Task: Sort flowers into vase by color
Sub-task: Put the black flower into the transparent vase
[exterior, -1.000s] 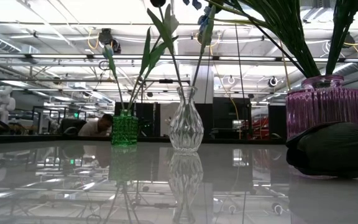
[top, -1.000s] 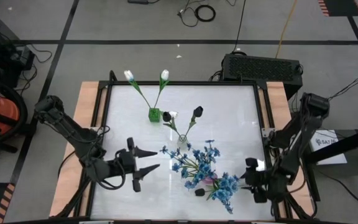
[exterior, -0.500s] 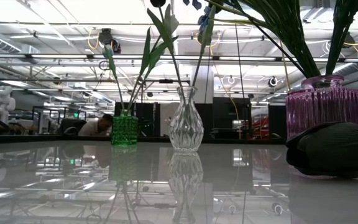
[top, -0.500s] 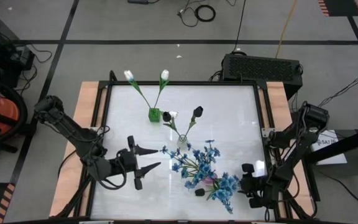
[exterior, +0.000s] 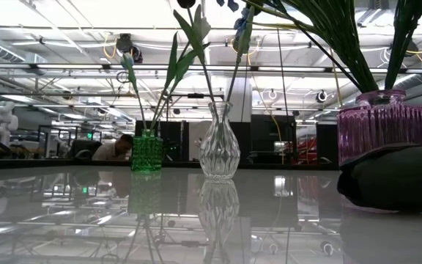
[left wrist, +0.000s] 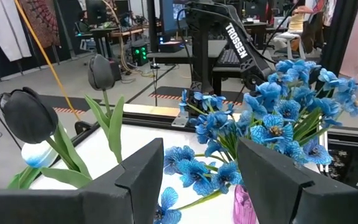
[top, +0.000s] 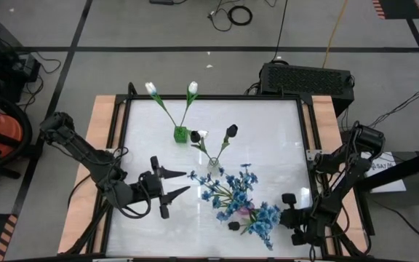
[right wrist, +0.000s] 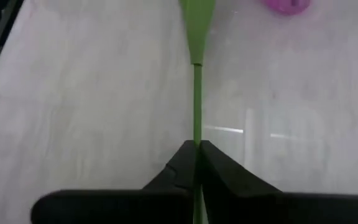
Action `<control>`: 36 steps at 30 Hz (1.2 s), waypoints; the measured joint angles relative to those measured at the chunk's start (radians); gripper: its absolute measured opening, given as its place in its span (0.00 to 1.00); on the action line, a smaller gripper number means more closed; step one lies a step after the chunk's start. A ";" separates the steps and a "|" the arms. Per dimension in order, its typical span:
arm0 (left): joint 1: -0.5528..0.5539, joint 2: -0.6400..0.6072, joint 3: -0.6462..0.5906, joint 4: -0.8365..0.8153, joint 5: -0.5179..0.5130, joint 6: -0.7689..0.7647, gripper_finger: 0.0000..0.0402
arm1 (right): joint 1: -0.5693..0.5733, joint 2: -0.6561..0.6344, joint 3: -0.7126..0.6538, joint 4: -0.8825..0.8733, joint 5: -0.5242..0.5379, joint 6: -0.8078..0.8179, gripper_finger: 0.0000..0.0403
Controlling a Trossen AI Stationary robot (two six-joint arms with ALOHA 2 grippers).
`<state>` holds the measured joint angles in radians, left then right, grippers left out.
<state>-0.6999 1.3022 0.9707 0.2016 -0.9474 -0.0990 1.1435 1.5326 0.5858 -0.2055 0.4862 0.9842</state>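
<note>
Our right claw (right wrist: 197, 149) is clamped on a green stem (right wrist: 197, 93) lying on the table (top: 268, 131), ahead of the fingers. Our left claw (top: 172, 192) waits open. White tulips (top: 172, 89) already stand in the green vase (top: 181, 134); the clear vase (top: 213, 166) mixes colours, so sorting remains.

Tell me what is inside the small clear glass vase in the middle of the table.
The clear glass vase holds thin green stems; from above they end in two black tulips and one white tulip. The low view crops those blooms.
</note>
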 joint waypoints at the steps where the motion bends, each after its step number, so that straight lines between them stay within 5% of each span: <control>1: 0.000 0.000 0.000 0.000 0.000 0.000 0.52 | 0.000 0.000 0.000 0.009 -0.004 -0.017 0.02; 10: 0.000 0.000 0.000 -0.003 0.001 -0.026 0.52 | -0.002 0.003 0.126 0.012 -0.025 -0.152 0.01; 21: -0.001 0.006 0.000 0.002 0.020 -0.052 0.52 | -0.012 0.003 0.451 0.013 -0.040 -0.425 0.01; 36: -0.050 0.006 0.000 0.273 0.212 0.148 0.52 | -0.043 0.001 0.954 0.120 0.421 -0.975 0.01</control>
<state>-0.7503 1.3082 0.9707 0.4749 -0.7358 0.0488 1.1003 1.5333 1.5402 -0.0853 0.9069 0.0092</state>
